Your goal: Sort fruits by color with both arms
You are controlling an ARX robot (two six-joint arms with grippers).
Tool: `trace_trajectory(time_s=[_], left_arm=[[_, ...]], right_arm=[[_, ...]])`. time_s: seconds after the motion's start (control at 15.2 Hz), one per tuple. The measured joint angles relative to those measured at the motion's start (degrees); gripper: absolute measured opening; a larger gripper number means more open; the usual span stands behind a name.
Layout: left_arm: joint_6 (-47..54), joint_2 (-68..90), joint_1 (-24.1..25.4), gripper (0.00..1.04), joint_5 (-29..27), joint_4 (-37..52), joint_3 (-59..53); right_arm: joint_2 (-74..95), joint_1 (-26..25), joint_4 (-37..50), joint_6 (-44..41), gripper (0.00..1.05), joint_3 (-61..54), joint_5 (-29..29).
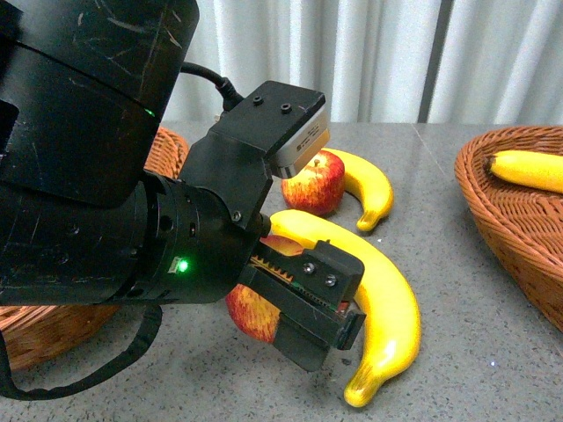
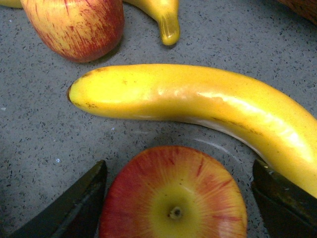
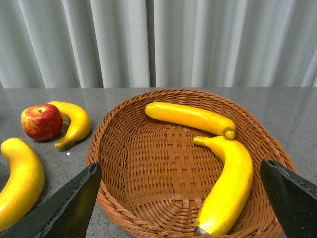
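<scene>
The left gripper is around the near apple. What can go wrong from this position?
1. The large banana lies right beside the near apple and next to one finger of the left gripper. Closing may pinch the banana or push it aside.
2. The near apple is round and glossy, so it may slip out of the fingers during lifting.
3. If the large banana is pushed, it could knock the far apple, which sits close behind it.

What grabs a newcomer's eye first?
The bulky black left arm's claw, open astride a glossy red-and-yellow apple beside a long yellow banana on the grey table. To the right, a brown wicker basket holds two more yellow bananas.
</scene>
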Motion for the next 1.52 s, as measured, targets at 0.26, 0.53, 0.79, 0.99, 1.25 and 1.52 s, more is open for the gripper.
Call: trace_trajectory(time_s=[0.26, 0.53, 0.79, 0.99, 1.25, 1.52], left_arm=[[0.6, -0.5, 0.1, 0.62, 0.3, -1.7, 0.6], [0.2, -7.1, 2.5, 0.61, -1.7, -2.0, 1.9], [-7.1, -19.5, 14.4, 0.61, -9.8, -3.8, 3.1], [-19.3, -18.8, 24.5, 0.61, -9.2, -5.5, -7.5], [-14.5, -23.6, 14.0, 0.98, -11.9, -6.4, -1.2], [-12.7, -22.1, 12.1, 0.98, -11.0, -5.4, 1.9]], right_arm=[[0.0, 0.0, 0.0, 0.0, 0.98, 0.0, 0.0], [0.0, 0.0, 0.0, 0.0, 0.98, 0.0, 0.0], [0.0, 0.0, 0.0, 0.0, 0.98, 0.0, 0.0], [0.0, 0.0, 0.0, 0.0, 0.98, 0.0, 0.0], [0.0, 0.0, 0.0, 0.0, 0.98, 0.0, 0.0], [0.0, 0.0, 0.0, 0.0, 0.98, 0.0, 0.0]])
